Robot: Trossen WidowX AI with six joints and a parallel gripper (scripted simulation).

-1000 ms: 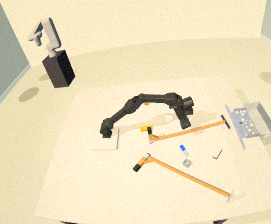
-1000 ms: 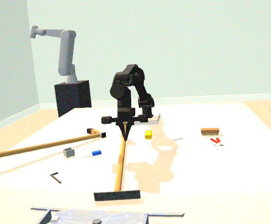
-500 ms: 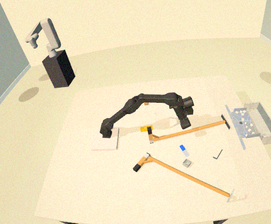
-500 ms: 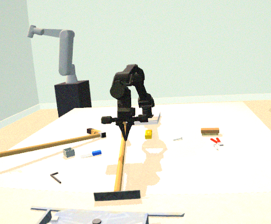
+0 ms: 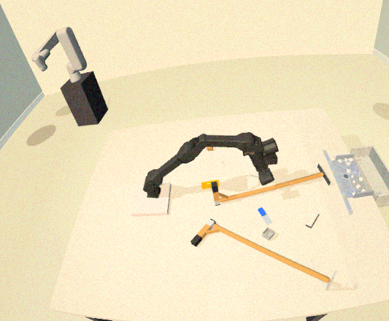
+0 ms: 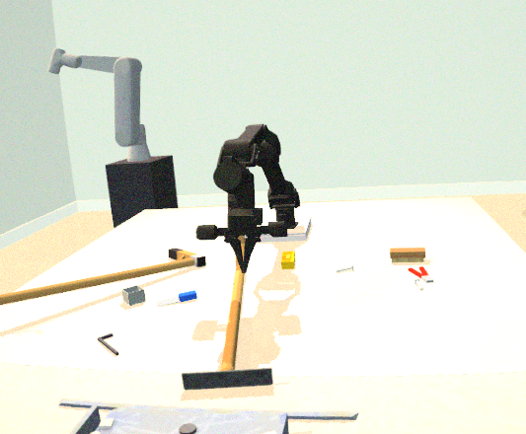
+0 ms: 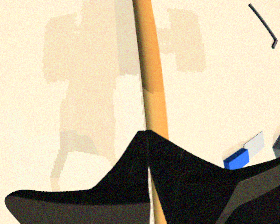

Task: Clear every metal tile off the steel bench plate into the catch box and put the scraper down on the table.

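My gripper (image 5: 266,183) (image 6: 244,271) (image 7: 144,136) is shut and empty, its tips above the orange handle (image 5: 272,188) (image 6: 232,330) (image 7: 153,65) of a long scraper on the table. The scraper's dark blade (image 5: 323,174) (image 6: 227,379) stands just short of the bench plate's near edge bar (image 5: 348,206) (image 6: 319,415). A second long tool (image 5: 272,254) (image 6: 87,282), with a pale, thin blade, lies apart from it. Several pale tiles (image 5: 348,171) (image 6: 107,422) are scattered on the bluish plate, with a dark round spot among them. The grey catch box (image 5: 388,198) adjoins the plate's far end.
Beside the scraper handle lie a blue-and-clear item (image 5: 261,211) (image 6: 187,296) (image 7: 236,159), a small grey box (image 5: 268,233) (image 6: 133,295) and a hex key (image 5: 313,222) (image 6: 108,343). A yellow block (image 5: 206,184) (image 6: 288,259) is near the grip end. A brush (image 6: 408,253) and red-handled pliers (image 6: 420,273) lie across the table.
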